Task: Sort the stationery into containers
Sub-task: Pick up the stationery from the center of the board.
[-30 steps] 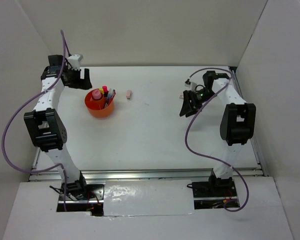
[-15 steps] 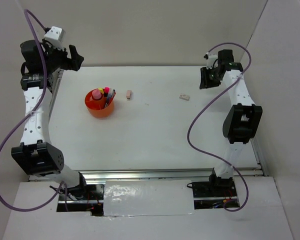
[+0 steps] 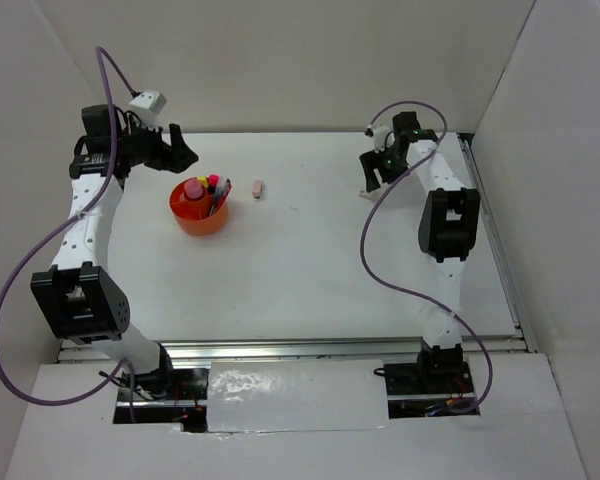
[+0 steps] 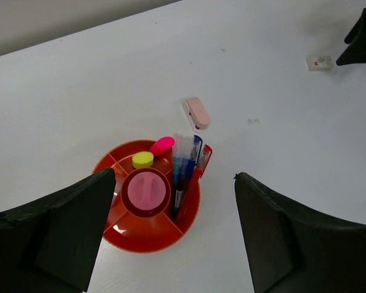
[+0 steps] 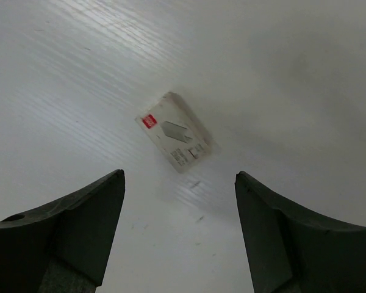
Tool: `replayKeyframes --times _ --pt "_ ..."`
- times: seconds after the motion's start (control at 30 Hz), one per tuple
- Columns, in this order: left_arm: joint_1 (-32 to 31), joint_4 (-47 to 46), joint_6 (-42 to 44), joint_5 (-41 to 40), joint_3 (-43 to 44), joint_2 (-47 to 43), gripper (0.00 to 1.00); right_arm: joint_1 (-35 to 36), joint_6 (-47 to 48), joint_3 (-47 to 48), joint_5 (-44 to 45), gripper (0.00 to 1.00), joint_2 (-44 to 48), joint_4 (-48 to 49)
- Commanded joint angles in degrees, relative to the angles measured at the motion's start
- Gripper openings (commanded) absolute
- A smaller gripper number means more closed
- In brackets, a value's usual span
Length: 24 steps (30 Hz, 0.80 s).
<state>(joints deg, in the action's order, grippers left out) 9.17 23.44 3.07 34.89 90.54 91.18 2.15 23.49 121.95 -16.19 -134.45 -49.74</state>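
Note:
The round orange tub stands at the back left of the table. In the left wrist view the tub holds a pink-capped glue stick in its hub, a yellow cap, a pink highlighter, blue pens and a red pen. A pink mini stapler lies just right of the tub. A small white box of staples lies flat on the table. My right gripper hangs open just above it. My left gripper is open and empty, above and behind the tub.
White walls close in the table at the back and on both sides. The pink mini stapler and the white box of staples also show in the left wrist view, with my right gripper's dark fingers beside the white box.
My left arm has swung from the back left corner toward the tub. My right gripper has moved from the back right wall down and left over the white box of staples.

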Motion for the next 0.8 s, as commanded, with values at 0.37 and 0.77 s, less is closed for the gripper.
replayKeyframes --times 0.37,0.77 --pt "-0.5 0.4 1.7 2.9 0.5 -4.0 0.92 5.1 8.1 8.3 7.0 0.77 -9.7 0.2" --pt "-0.8 -1.0 0.9 5.8 -1.5 -5.0 0.88 6.2 10.8 3.2 3.6 0.25 -5.6 -5.1"
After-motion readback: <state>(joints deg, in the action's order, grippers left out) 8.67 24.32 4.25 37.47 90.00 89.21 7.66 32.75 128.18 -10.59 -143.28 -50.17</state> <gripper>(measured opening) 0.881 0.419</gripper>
